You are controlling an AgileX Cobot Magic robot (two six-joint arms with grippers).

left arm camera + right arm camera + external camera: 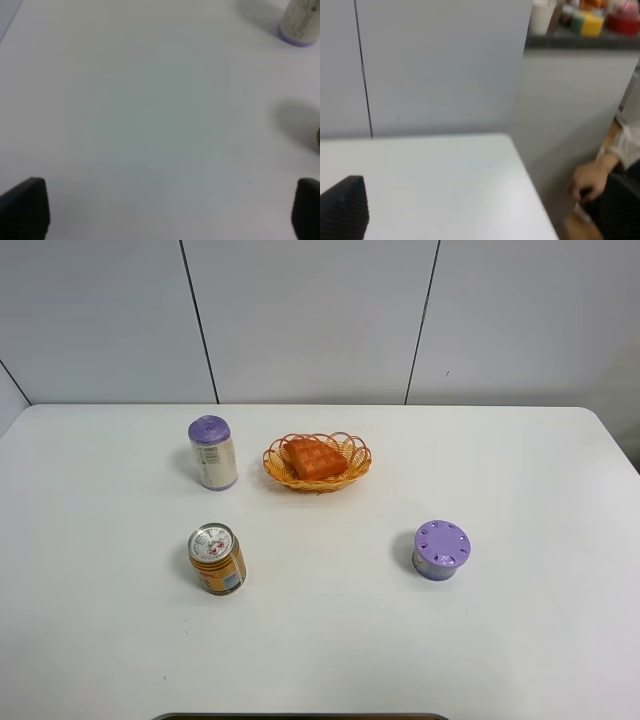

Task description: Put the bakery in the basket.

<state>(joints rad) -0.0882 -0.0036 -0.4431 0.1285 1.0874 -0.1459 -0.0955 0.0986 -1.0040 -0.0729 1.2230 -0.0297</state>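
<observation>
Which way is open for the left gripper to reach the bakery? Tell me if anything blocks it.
Probably yes, from above: the bakery lies uncovered in the shallow basket. The open left gripper holds nothing. The purple-lidded can beside the basket could crowd a low sideways approach.

Bakery (315,457): flat orange-brown slice with gridded waffle-like top, lying inside the basket (352,469), slightly tilted. Basket: shallow oval yellow-orange wicker, looped scalloped rim, upright on the table's far middle.

Bright, even light casts soft shadows beside the cans (213,452); the right wrist view is blurred.
</observation>
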